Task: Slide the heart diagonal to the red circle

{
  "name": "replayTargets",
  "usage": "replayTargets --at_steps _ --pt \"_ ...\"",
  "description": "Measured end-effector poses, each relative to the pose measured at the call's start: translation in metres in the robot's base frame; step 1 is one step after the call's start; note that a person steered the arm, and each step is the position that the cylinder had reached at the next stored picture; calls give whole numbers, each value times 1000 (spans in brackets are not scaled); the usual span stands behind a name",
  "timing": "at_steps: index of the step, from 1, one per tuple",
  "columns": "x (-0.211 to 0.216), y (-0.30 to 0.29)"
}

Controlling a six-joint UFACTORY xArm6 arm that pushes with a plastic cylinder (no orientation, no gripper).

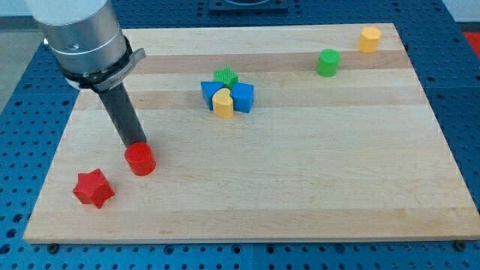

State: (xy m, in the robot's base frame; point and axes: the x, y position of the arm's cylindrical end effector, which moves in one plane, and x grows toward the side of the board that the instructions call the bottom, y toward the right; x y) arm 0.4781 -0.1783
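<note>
— What lay at the left of the wooden board (300, 187)?

— A red star (94, 187) sat near the front left corner. Just right of it stood the red circle (140, 159), with my tip (138, 145) touching its far edge. The rod carried no jaws.

— And the heart?

— The yellow heart (223, 102) sat further right, mid-board and far back, pressed between two blue blocks (241, 96), a green star (225, 76) just behind. Far right stood a green cylinder (328, 62) and a yellow block (369, 38).
</note>
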Motion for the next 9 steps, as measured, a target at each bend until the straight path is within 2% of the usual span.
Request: replayTargets --at_steps 2,3,7,9 --pt "-11 1" --pt "-37 12" --pt "-45 156" --pt "-90 176"
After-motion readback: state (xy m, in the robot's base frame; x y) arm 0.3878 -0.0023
